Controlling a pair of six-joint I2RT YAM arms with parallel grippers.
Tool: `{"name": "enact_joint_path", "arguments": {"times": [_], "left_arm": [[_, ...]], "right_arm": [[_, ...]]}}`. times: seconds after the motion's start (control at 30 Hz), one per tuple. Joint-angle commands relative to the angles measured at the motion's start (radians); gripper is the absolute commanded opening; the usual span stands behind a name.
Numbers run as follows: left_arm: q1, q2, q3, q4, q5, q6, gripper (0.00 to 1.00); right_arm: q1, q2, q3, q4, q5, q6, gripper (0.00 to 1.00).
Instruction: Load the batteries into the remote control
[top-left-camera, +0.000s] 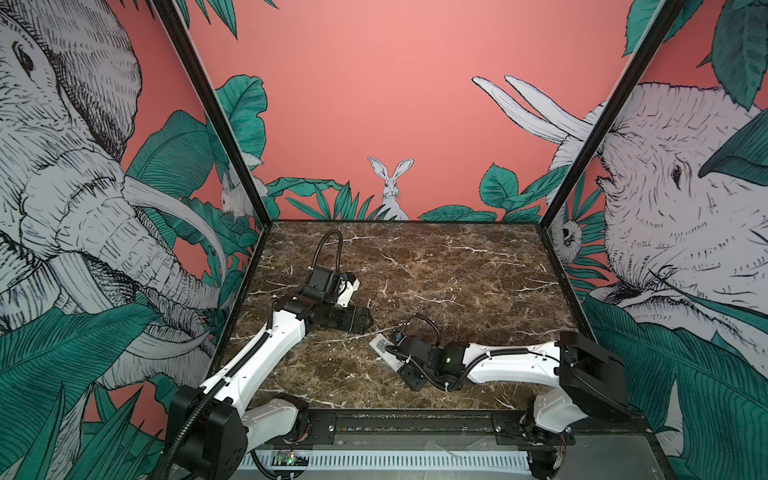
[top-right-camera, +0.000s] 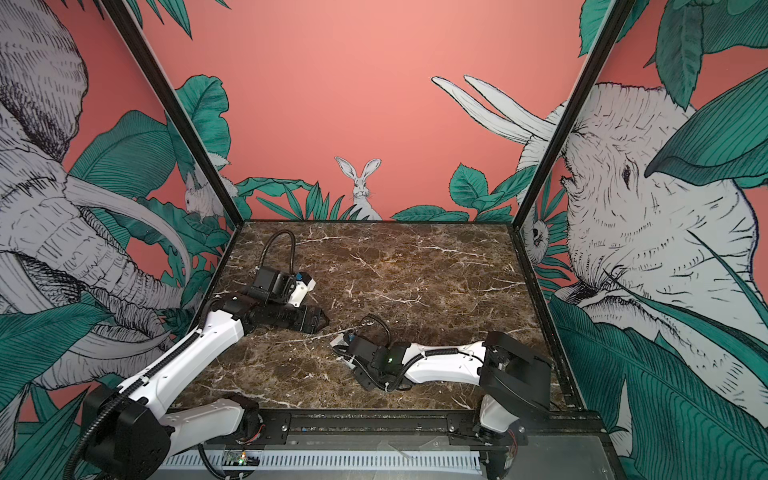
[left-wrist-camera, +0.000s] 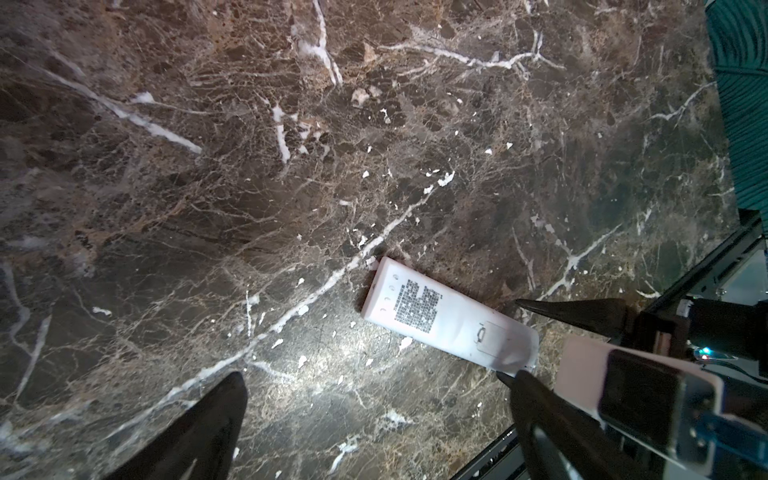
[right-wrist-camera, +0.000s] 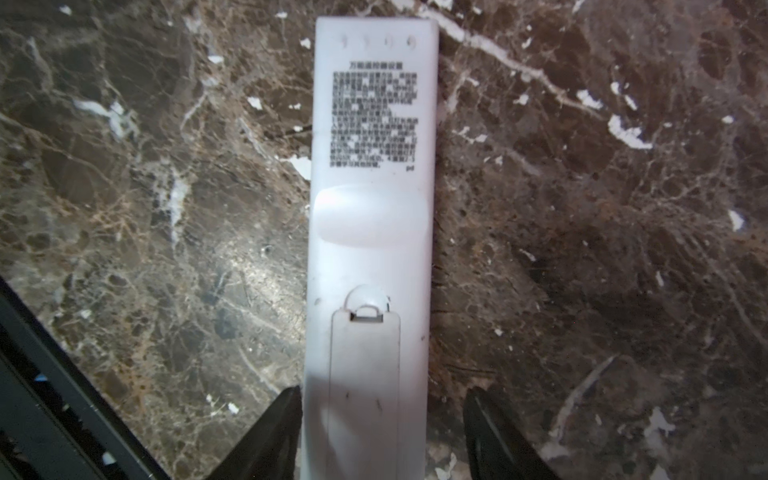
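Remote (right-wrist-camera: 374, 228) lies back-up on the table (top-left-camera: 457, 270), near the front edge. Cover (right-wrist-camera: 365, 365) is seated over the battery bay. No batteries visible, so probably inside and loading looks done. Right gripper (right-wrist-camera: 380, 390) straddles the cover end, jaws apart, not clamping. Left gripper (top-left-camera: 365, 323) is wide open, empty, just beside the remote. Next: lift right arm straight up without dragging the remote.

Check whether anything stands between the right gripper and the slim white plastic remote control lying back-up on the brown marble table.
Nothing visible does: the right gripper straddles one end of the remote control, its jaws open on either side.
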Motion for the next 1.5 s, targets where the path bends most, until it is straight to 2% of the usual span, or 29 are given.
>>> {"name": "enact_joint_path", "arguments": {"times": [0.0,0.3,0.47,0.53,0.63,0.73,0.9,1.07,1.17,1.27,1.37,1.47], "left_arm": [[0.009,-0.023,-0.006,-0.012,-0.005,-0.002,0.99],[0.009,-0.035,-0.012,0.000,0.014,-0.012,0.99],[0.009,-0.059,-0.025,0.030,0.036,-0.032,0.99],[0.009,-0.070,-0.033,0.053,0.048,-0.048,0.99],[0.008,-0.088,-0.038,0.093,0.054,-0.063,0.99],[0.009,-0.113,-0.039,0.164,0.105,-0.095,0.99],[0.006,-0.186,-0.087,0.387,0.235,-0.161,0.99],[-0.013,-0.204,-0.137,0.680,0.384,-0.245,1.00],[-0.042,-0.162,-0.149,0.829,0.468,-0.282,1.00],[-0.075,-0.134,-0.144,0.912,0.487,-0.286,1.00],[-0.106,-0.101,-0.142,1.042,0.532,-0.315,1.00],[-0.150,-0.058,-0.117,1.099,0.558,-0.315,1.00]], "right_arm": [[0.001,0.044,0.014,-0.020,0.017,0.009,0.64],[0.008,0.125,0.070,-0.054,0.024,-0.003,0.64],[0.008,0.128,0.102,-0.103,0.050,-0.005,0.39],[0.006,0.111,0.111,-0.120,0.063,-0.008,0.36],[-0.034,0.051,0.108,-0.095,0.010,-0.021,0.33],[-0.109,-0.050,0.084,-0.046,-0.093,-0.039,0.32],[-0.265,-0.201,0.050,0.011,-0.322,-0.049,0.32],[-0.436,-0.338,0.049,0.067,-0.608,-0.015,0.32],[-0.518,-0.394,0.048,0.137,-0.800,0.043,0.32],[-0.562,-0.438,0.046,0.206,-0.932,0.114,0.32],[-0.586,-0.455,0.024,0.334,-1.035,0.228,0.31],[-0.595,-0.457,-0.004,0.507,-1.099,0.359,0.31]]}}
